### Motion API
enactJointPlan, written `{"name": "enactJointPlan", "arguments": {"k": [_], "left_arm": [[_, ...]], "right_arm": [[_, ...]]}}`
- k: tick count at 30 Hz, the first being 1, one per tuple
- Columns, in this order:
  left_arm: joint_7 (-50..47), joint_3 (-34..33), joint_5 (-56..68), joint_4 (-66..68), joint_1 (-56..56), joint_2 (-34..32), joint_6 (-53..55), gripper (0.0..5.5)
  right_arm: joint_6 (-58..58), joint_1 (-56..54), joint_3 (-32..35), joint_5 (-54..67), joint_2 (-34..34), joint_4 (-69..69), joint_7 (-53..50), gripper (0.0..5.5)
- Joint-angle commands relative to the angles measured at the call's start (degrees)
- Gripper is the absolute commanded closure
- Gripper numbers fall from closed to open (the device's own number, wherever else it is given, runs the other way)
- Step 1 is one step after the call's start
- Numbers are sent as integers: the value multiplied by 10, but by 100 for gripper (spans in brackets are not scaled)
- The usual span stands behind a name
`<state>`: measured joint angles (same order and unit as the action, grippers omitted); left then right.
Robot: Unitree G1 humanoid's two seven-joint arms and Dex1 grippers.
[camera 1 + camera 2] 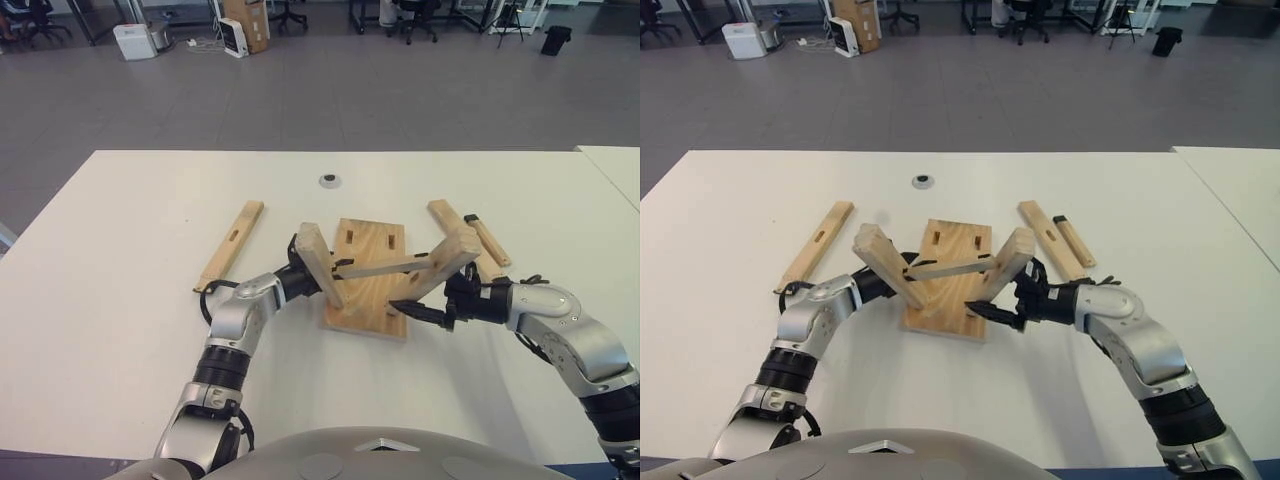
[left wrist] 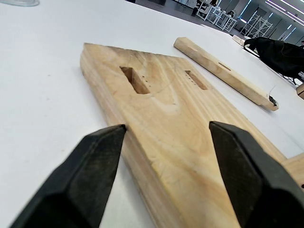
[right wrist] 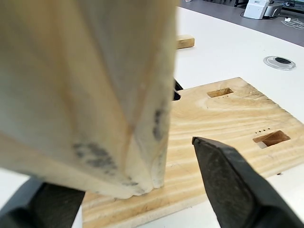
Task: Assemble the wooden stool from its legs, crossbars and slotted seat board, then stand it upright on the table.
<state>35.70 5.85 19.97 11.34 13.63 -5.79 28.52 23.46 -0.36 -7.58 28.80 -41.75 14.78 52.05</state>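
The slotted seat board [image 1: 372, 240] lies flat at the table's middle. Two legs lean on it, the left leg [image 1: 320, 262] and the right leg [image 1: 452, 256], joined by a thin crossbar [image 1: 385, 268]. My left gripper [image 1: 297, 272] sits just behind the left leg's lower part; in the left wrist view its fingers [image 2: 95, 161] are spread open over the board's edge [image 2: 156, 137]. My right gripper [image 1: 420, 311] is low under the right leg, open, its fingers [image 3: 228, 180] on either side of the leg's foot [image 3: 109, 118] with a gap.
A loose leg [image 1: 232, 243] lies on the table to the left of the board. Another leg [image 1: 1045, 238] and a short bar with a dark tip [image 1: 1076, 241] lie to the right. A small round grommet [image 1: 329, 180] sits farther back.
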Motion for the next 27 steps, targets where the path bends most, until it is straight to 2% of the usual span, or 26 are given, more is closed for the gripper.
{"name": "enactJointPlan", "arguments": {"k": [1, 8, 15, 20, 23, 27], "left_arm": [[-3, 2, -2, -1, -5, 1, 3, 225], [-2, 6, -2, -2, -6, 4, 3, 225], [-6, 7, -1, -3, -9, 7, 3, 225], [-10, 3, 0, -6, -16, 10, 3, 225], [-11, -1, 0, -4, -17, 8, 1, 225], [-12, -2, -1, -3, -18, 9, 0, 225]], "right_arm": [[5, -6, 10, -15, 3, -8, -3, 180], [-98, -62, -2, -132, 22, -159, -40, 180], [-148, -107, 32, -134, 45, -225, -29, 180], [-94, -104, 113, -76, 13, -143, -27, 180], [-17, -73, 157, -30, -34, -32, -12, 180], [45, -53, 204, 8, -67, 46, -14, 180]]}}
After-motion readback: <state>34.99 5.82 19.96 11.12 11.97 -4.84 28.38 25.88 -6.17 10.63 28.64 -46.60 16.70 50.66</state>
